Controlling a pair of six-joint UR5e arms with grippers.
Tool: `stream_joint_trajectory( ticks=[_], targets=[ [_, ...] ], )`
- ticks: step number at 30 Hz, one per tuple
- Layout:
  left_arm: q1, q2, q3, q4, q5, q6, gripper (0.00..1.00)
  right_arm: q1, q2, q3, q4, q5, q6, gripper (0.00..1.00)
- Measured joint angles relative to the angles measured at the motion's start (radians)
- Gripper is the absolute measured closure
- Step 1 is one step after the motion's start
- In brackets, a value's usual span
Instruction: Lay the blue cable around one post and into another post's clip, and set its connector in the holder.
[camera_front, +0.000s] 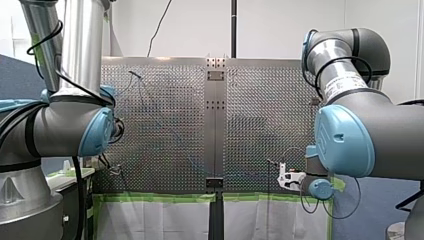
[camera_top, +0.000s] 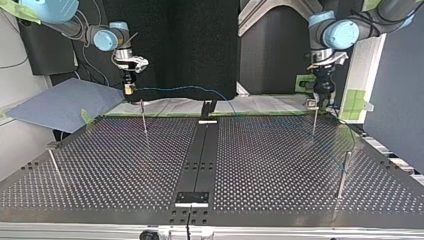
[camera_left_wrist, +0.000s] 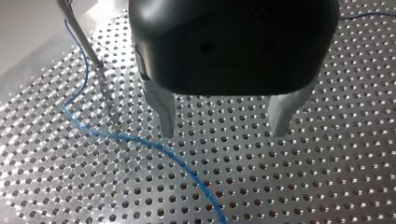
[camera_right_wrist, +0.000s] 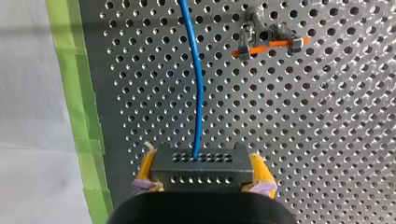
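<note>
From the top view, the perforated table (camera_top: 280, 165) has a black strip (camera_top: 202, 155) running down its middle from 12 to 6 o'clock. A grey-blue sheet (camera_top: 60, 105) lies off the table at 10 o'clock, and a white panel (camera_top: 367, 60) stands at 2 o'clock. A black curtain (camera_top: 195, 45) hangs at 12. In the front view, green tape (camera_front: 160, 197) edges the table at 6 o'clock, with white cloth (camera_front: 155, 220) below it.

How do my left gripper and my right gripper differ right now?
My left gripper is open and empty; my right gripper is shut on the connector of the blue cable. My left gripper's fingers are bare metal; my right gripper's have yellow pads. Both have two fingers and look down on the perforated table.
</note>
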Motion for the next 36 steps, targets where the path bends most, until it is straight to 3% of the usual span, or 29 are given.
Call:
stream_joint_trajectory(
  ticks=[7, 13, 36],
  targets=[
    [0.002, 0.03, -0.053, 0.047, 0.0, 0.034, 0.0, 0.002, 0.0, 0.0, -0.002, 0.0, 0.007, 1.0],
    [0.007, 0.076, -0.07, 0.021, -0.001, 0.08, 0.0, 0.003, 0.0, 0.0, -0.003, 0.0, 0.009, 1.0],
    [0.01, 0.278, 0.123, -0.179, -0.014, 0.281, 0.0, 0.004, 0.0, 0.0, -0.004, 0.0, 0.015, 1.0]
  ],
)
